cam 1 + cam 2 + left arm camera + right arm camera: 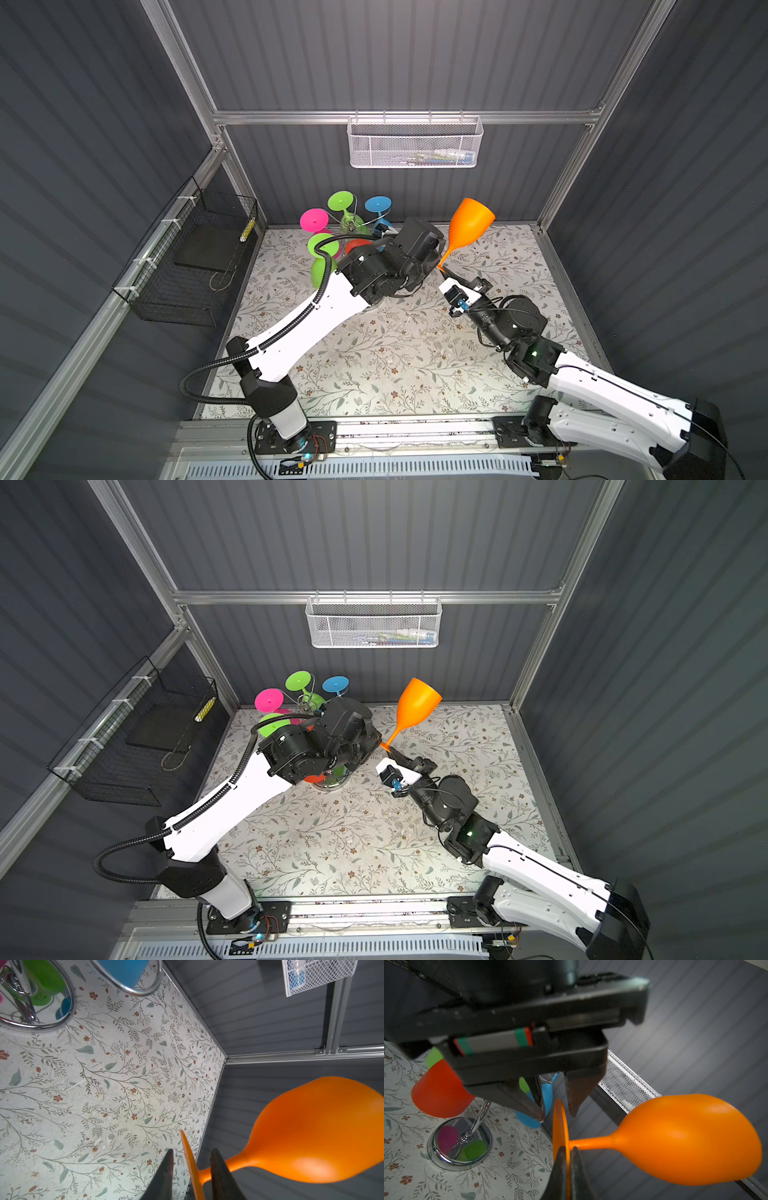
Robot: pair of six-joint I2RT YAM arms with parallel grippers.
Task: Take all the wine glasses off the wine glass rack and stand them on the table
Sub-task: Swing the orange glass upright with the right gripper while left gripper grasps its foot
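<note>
An orange wine glass (471, 226) (415, 706) is off the rack and tilted in the air, bowl toward the back wall. My right gripper (568, 1148) (444, 270) is shut on the rim of its round foot (560, 1126). My left gripper (192, 1150) (557, 1118) stands open astride the same foot, one finger (166, 1167) on each side, with gaps showing. The chrome wine glass rack (353, 226) stands at the back left, its mirror base (433, 1147) (68, 1016) on the floral mat. Pink (314, 219), green (340, 201), blue (377, 203) and red (440, 1093) glasses hang on it upside down.
A white mesh basket (415, 143) hangs on the back wall above the orange bowl. A black wire basket (191, 257) is fixed to the left wall. The left arm's wrist (386, 266) covers much of the rack in both top views.
</note>
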